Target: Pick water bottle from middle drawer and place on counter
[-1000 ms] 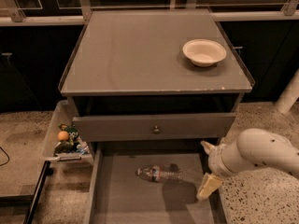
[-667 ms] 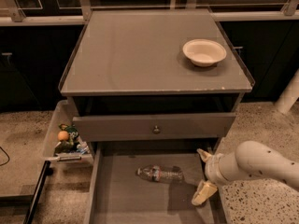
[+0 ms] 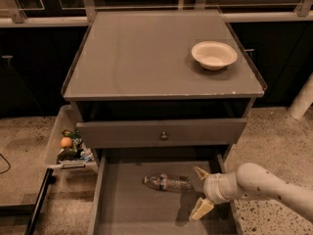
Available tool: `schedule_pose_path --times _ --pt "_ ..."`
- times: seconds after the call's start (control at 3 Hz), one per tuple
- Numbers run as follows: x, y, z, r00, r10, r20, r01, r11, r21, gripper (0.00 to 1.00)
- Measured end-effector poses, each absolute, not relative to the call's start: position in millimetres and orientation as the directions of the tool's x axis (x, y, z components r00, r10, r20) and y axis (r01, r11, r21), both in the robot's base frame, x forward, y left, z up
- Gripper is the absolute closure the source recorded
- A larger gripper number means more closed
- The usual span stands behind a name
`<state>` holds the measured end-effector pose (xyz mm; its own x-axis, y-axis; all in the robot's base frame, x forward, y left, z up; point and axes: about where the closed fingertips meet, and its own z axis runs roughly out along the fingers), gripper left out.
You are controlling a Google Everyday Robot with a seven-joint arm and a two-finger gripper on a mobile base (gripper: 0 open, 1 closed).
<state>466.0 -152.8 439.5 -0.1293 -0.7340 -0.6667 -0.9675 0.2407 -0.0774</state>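
The water bottle [image 3: 167, 182] lies on its side on the flat bottom of the open middle drawer [image 3: 127, 209], cap to the left. My gripper [image 3: 201, 190] is inside the drawer just right of the bottle's base, fingers spread open, one fingertip [image 3: 199, 172] above and one below, empty. The white arm comes in from the lower right. The grey counter [image 3: 146, 58] is above, with a white bowl [image 3: 213, 55] at its right.
A closed grey drawer front with a small round knob [image 3: 163, 136] sits above the open drawer. A pale plastic bin of colourful toys [image 3: 68, 146] hangs at the cabinet's left. Speckled floor lies on both sides. A white post [image 3: 301, 102] stands at the right.
My gripper has moved left and lower into the drawer, closer to the bottle's base. The bottle has not moved.
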Motion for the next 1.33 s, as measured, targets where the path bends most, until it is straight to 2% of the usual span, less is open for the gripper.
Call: schedule_pose_path --times 0.33,1.33 --pt "478.8 -139.7 415.8 -0.086 -0.713 -0.696 -0.976 0.201 -0.086 0.0" --pt "511.8 -131.8 362.5 -0.04 -0.737 -0.675 -0.987 0.134 -0.088 0.0"
